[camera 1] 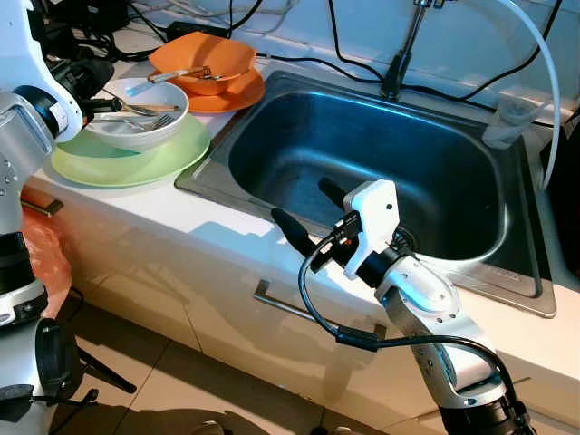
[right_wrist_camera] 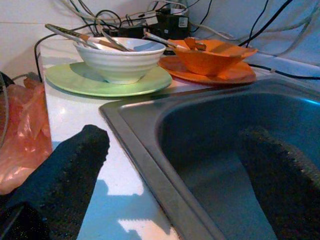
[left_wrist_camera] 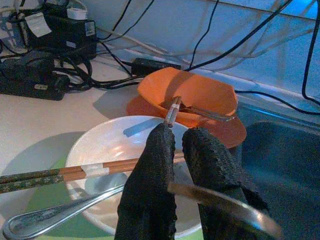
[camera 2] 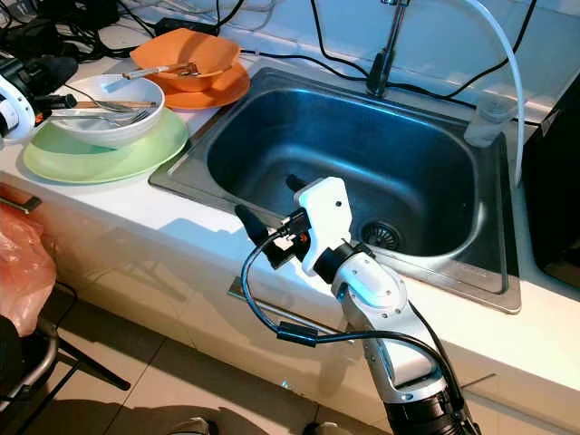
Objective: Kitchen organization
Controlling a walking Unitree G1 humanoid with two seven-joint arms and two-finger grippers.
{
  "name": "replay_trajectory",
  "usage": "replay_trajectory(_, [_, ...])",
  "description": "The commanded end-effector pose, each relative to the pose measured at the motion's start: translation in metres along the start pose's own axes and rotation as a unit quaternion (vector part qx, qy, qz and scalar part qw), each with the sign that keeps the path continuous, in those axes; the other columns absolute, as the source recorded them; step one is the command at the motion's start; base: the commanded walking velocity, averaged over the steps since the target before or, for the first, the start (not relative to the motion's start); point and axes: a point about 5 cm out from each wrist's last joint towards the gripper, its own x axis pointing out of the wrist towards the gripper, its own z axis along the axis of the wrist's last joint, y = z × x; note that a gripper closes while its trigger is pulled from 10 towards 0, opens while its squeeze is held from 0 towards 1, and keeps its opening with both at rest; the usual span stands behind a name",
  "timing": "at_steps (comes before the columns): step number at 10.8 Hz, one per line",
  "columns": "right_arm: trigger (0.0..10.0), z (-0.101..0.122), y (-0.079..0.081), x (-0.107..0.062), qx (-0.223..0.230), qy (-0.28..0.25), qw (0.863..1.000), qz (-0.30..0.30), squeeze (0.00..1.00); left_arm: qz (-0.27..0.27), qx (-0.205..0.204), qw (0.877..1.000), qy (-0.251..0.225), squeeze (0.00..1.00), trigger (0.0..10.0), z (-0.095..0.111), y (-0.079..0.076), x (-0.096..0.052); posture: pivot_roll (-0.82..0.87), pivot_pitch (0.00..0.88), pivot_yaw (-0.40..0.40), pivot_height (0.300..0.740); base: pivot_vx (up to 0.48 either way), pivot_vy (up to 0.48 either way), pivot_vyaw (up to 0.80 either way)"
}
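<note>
My left gripper (left_wrist_camera: 172,165) hangs over the white bowl (camera 1: 145,113), its fingers (left_wrist_camera: 150,185) pinched nearly together on a metal utensil handle (left_wrist_camera: 220,200) that crosses in front of them; I read that as a grasp, though the blur leaves some doubt. In that bowl lie a pair of chopsticks (left_wrist_camera: 75,172) and a spoon (left_wrist_camera: 55,215), and the head views add a fork (camera 1: 140,120) resting across the rim. The bowl sits on a pale green plate (camera 1: 127,163).

Just behind the white bowl, an orange bowl (camera 1: 204,63) stands on an orange plate (camera 1: 237,95), with cutlery (camera 1: 186,74) lying in it. Farther back from the white bowl, the left wrist view picks up black power bricks (left_wrist_camera: 45,50) and tangled cables against the wall.

My right gripper (camera 1: 304,213) is well apart from the white bowl, fingers spread wide and empty, straddling the front rim of the steel sink (camera 1: 272,118): one finger over the worktop (camera 1: 181,231), the other over the basin. The right eye view shows the drain (camera 2: 381,236) in the basin floor. A tap (camera 1: 399,63) rises behind the basin, with a clear plastic cup (camera 1: 512,122) at the far corner. The right wrist view catches an orange plastic bag (right_wrist_camera: 22,135) hanging below the worktop edge.
</note>
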Motion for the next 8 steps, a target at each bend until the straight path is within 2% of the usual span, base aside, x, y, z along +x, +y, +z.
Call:
replay_trajectory(1, [10.0,-0.001,-0.001,0.000,-0.004,-0.001,1.000,-0.001,0.00,-0.015,0.003,1.000,-0.011,0.00,2.4,0.011,-0.003,-0.001,0.02,0.099,-0.057,0.740,0.000,0.000,0.00])
replay_trajectory(2, [10.0,-0.001,-0.001,0.000,-0.004,-0.001,1.000,0.000,0.00,-0.015,0.005,1.000,-0.020,0.00,3.4,0.018,-0.001,-0.001,0.03,0.099,-0.057,0.740,0.000,0.000,0.00])
replay_trajectory(3, [10.0,-0.001,-0.001,0.000,-0.004,-0.001,1.000,0.000,0.00,-0.016,0.004,0.999,-0.043,0.00,3.6,0.025,0.000,-0.002,0.03,0.098,-0.057,0.740,0.000,0.000,0.00])
replay_trajectory(4, [10.0,-0.001,-0.001,0.001,-0.004,-0.001,1.000,0.000,0.00,-0.009,0.003,0.996,-0.084,0.00,4.9,0.037,0.001,-0.004,0.03,0.098,-0.056,0.740,0.000,0.000,0.00])
replay_trajectory(5, [10.0,-0.001,0.000,0.001,-0.003,-0.001,1.000,0.000,0.00,-0.012,0.008,0.994,-0.111,0.00,5.4,0.042,-0.001,-0.005,0.03,0.099,-0.057,0.740,0.000,0.000,0.00])
replay_trajectory(7, [10.0,-0.002,0.000,0.001,-0.003,-0.001,1.000,-0.001,0.00,-0.018,0.013,0.990,-0.140,0.00,8.0,0.045,-0.006,-0.007,0.03,0.098,-0.060,0.740,0.000,0.000,0.00])
replay_trajectory(8, [10.0,-0.002,0.000,0.001,-0.004,-0.001,1.000,0.000,0.00,-0.020,0.016,0.988,-0.153,0.00,8.8,0.046,-0.007,-0.007,0.03,0.098,-0.060,0.740,0.000,0.000,0.00])
